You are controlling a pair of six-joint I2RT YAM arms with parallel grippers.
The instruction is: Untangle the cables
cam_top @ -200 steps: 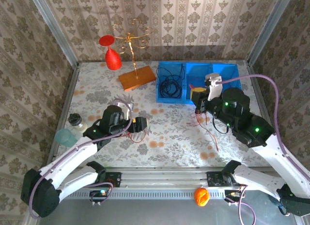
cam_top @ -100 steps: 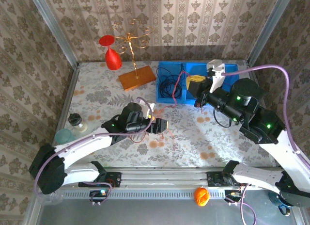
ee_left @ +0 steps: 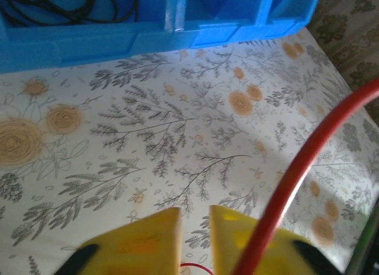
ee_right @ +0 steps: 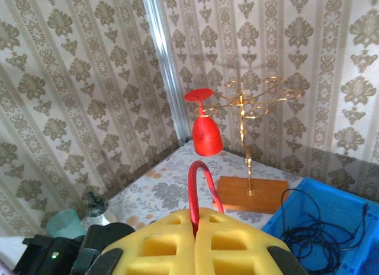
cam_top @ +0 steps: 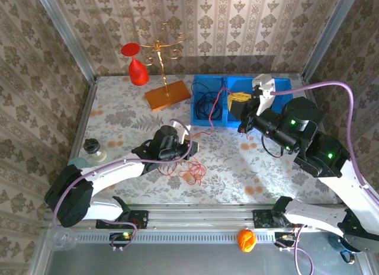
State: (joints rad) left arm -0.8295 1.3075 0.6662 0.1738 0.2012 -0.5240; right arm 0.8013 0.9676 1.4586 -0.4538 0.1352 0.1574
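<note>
A loose tangle of thin red cables [cam_top: 190, 168] lies on the flowered table in front of my left gripper [cam_top: 190, 149]. The left gripper [ee_left: 194, 211] is nearly shut; a bit of red cable shows low between its yellow fingers, and a thick-looking red cable [ee_left: 308, 162] crosses in front of the right finger. My right gripper [cam_top: 240, 108] hangs over the blue bin [cam_top: 207, 123], shut on a red cable [ee_right: 192, 186] that loops up out of its pads [ee_right: 160, 245] at the right gripper [ee_right: 195, 213]. That strand runs down over the bin toward the left gripper. Black cables [cam_top: 207, 103] lie coiled in the bin's left compartment.
A gold stand on a wooden base [cam_top: 167, 96] holds a red glass [cam_top: 135, 70] at the far left. A small jar [cam_top: 92, 147] and a teal cup [cam_top: 76, 163] sit at the left edge. An orange ball [cam_top: 246, 239] rests at the front rail. Patterned walls close in the table.
The left arm reached right toward the table's middle and its jaws nearly closed. The right gripper rose and moved back over the bin, drawing the red cable up with it.
</note>
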